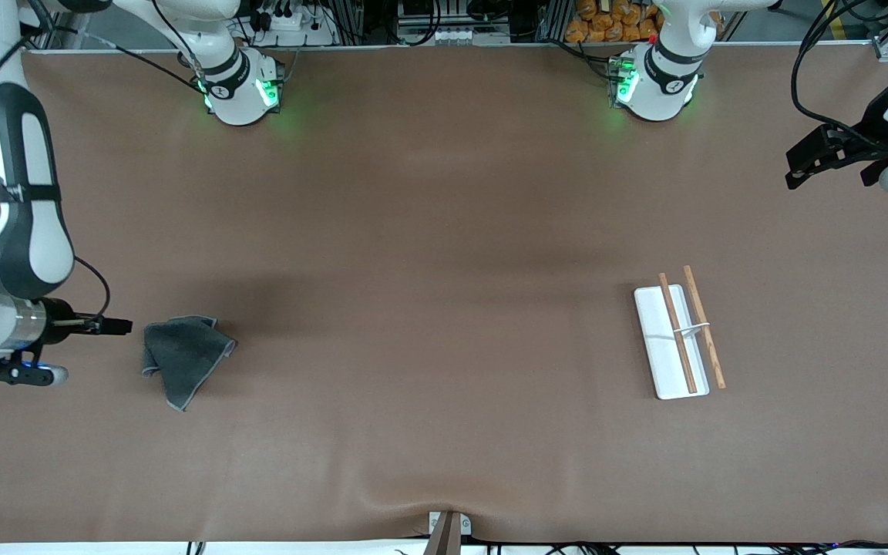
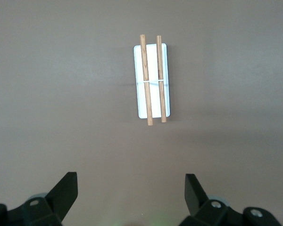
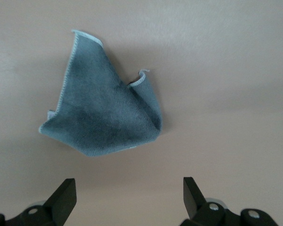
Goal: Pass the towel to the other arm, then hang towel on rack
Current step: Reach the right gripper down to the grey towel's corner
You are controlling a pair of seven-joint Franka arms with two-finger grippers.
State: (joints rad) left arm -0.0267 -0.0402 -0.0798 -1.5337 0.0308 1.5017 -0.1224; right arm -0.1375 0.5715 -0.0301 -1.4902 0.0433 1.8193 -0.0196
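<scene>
The dark-grey towel (image 1: 182, 356) lies crumpled on the brown table toward the right arm's end, its thin pale trim showing. In the right wrist view the towel (image 3: 104, 117) lies bunched up on the table ahead of the fingers. My right gripper (image 1: 122, 327) hangs open and empty above the table just beside the towel; the right wrist view shows the right gripper (image 3: 128, 183) with only bare table between its jaws. The rack (image 1: 654, 331), a white base with two wooden rods, lies toward the left arm's end. My left gripper (image 1: 829, 171) waits open and empty at the table's end, and the left wrist view shows the left gripper (image 2: 130, 181) well short of the rack (image 2: 152, 61).
Both robot bases (image 1: 243, 92) (image 1: 656, 89) stand along the table's edge farthest from the front camera. The brown mat has a slight wrinkle near a metal bracket (image 1: 449, 528) at the edge nearest the camera. Wide bare mat lies between towel and rack.
</scene>
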